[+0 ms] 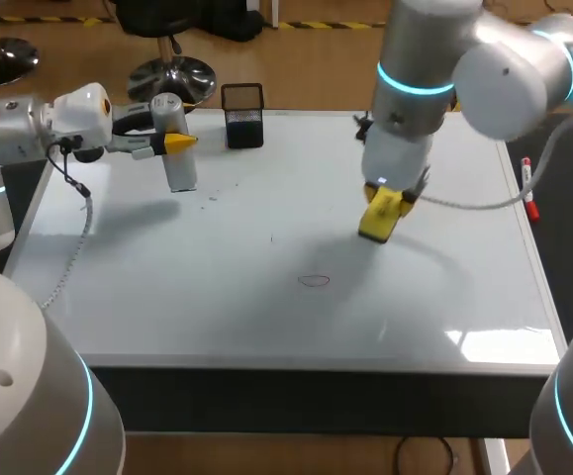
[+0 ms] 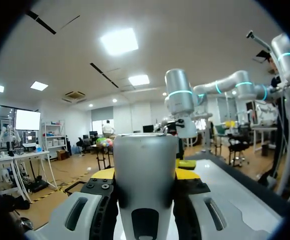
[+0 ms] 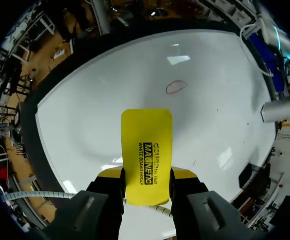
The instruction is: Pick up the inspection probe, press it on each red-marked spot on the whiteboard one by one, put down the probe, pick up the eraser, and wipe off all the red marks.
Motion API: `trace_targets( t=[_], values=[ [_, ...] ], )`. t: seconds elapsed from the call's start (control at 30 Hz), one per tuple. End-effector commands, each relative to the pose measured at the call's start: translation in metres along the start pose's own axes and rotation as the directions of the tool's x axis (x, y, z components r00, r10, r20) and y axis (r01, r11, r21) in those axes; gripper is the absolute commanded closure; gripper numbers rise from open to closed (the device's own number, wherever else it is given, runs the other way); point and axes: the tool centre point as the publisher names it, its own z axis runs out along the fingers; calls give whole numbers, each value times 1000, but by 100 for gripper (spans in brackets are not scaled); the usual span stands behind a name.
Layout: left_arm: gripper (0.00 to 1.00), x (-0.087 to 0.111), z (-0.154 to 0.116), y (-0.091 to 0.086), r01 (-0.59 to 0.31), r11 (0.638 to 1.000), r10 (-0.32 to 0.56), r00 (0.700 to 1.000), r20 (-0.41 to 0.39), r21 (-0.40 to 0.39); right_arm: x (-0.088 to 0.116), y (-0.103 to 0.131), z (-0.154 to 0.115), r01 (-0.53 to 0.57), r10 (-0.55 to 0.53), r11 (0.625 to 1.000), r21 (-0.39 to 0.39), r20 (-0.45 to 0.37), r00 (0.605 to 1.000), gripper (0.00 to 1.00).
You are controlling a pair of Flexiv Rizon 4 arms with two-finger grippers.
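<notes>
Eraser (image 3: 146,145) in right gripper (image 3: 146,176), near red mark (image 3: 175,87)

Silver-white left arm (image 1: 14,124) and right arm (image 1: 420,54) wear cyan rings (image 1: 415,85); left gripper (image 1: 173,142) and right gripper (image 1: 386,202) have yellow tips.

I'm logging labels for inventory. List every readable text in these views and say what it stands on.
"MAGNETIC": on the eraser in the right claw.
"WHITE BOARD ERASER": on the eraser, beside that word.
A smaller line on the eraser: too small to read.
Probe, whiteboard: no print shows.
</notes>
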Motion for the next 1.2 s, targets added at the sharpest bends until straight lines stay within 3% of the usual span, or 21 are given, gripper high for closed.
trace_targets(
  t=[0.03,0.47,0.83,1.2],
  values=[
    [100,1,0,-1,-3,1000,3,1000,3,0,-4,41,0,33,-35,998,62,29,999,100],
    [100,1,0,-1,-3,1000,3,1000,3,0,-55,104,34,183,-183,983,-14,-4,983,100],
    [100,1,0,-1,-3,1000,3,1000,3,0,-84,120,50,272,-272,962,-1,-31,962,100],
    [100,1,0,-1,-3,1000,3,1000,3,0,-92,125,69,291,-291,957,-3,-47,956,100]
  ],
)
